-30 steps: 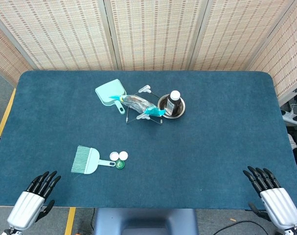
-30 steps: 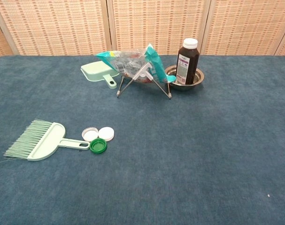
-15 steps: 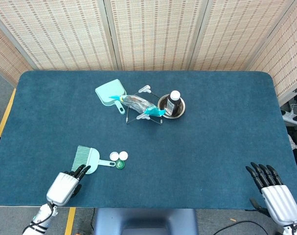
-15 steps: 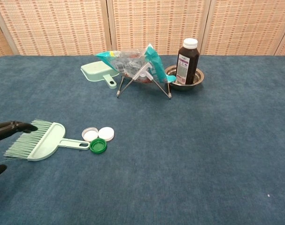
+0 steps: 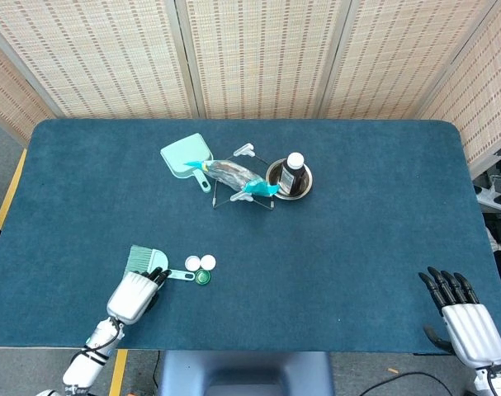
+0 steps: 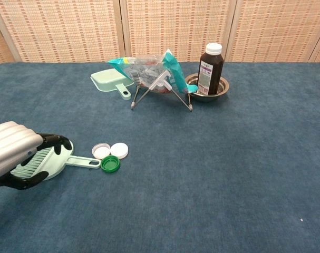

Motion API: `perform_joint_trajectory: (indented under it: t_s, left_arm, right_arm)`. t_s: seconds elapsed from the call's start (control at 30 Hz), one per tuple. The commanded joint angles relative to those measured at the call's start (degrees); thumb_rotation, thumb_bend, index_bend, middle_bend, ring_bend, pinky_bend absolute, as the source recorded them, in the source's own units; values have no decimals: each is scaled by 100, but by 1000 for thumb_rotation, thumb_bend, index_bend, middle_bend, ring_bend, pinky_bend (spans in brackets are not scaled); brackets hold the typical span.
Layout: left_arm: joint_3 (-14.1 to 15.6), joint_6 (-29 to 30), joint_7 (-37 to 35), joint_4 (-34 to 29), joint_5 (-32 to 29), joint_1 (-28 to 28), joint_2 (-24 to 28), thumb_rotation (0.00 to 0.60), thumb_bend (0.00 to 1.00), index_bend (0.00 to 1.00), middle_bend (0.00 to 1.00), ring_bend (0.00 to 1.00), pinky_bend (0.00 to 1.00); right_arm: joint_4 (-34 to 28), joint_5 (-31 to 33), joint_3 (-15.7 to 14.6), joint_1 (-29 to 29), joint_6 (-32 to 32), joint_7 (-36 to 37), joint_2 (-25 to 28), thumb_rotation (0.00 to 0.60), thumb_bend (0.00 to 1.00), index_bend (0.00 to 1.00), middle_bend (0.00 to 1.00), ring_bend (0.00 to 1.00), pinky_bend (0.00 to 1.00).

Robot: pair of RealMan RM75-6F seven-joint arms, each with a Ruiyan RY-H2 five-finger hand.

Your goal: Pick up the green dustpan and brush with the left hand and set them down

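The green brush [image 5: 139,257] lies flat on the blue table near the front left, its handle pointing right. My left hand [image 5: 134,295] sits over the brush [image 6: 55,159] head; in the chest view this left hand [image 6: 15,153] has its fingers draped across the top and the thumb at the near side by the bristles, without a clear grip. The green dustpan [image 5: 186,156] rests far back, left of centre, and shows as the dustpan [image 6: 109,80] in the chest view. My right hand [image 5: 465,318] hangs at the front right corner with fingers spread and nothing in it.
Three bottle caps [image 5: 199,266] lie just right of the brush handle, the same caps [image 6: 111,155] in the chest view. A plastic bag on a wire stand [image 6: 149,68] stands beside the dustpan. A dark bottle [image 6: 210,62] stands in a metal bowl [image 5: 304,183].
My left hand has moved forward and to the right from the table's front edge onto the brush head. The right hand has drifted slightly lower. The brush has not moved.
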Motion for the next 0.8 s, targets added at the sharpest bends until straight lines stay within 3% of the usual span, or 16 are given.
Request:
perform_joint_trajectory:
  t_s: [0.03, 0.8]
  left_arm:
    - [-34, -45, -33, 103, -37, -122, -125, 600, 373, 276, 360, 643, 774]
    - [-73, -317, 329, 864, -523, -736, -769, 600, 371, 344, 391, 654, 782]
  right_arm:
    - [-9, 40, 18, 13, -21, -28, -11, 600, 208, 0, 0, 0, 0]
    - [-20, 207, 71, 39, -5, 100, 61, 600, 208, 0, 0, 0, 0]
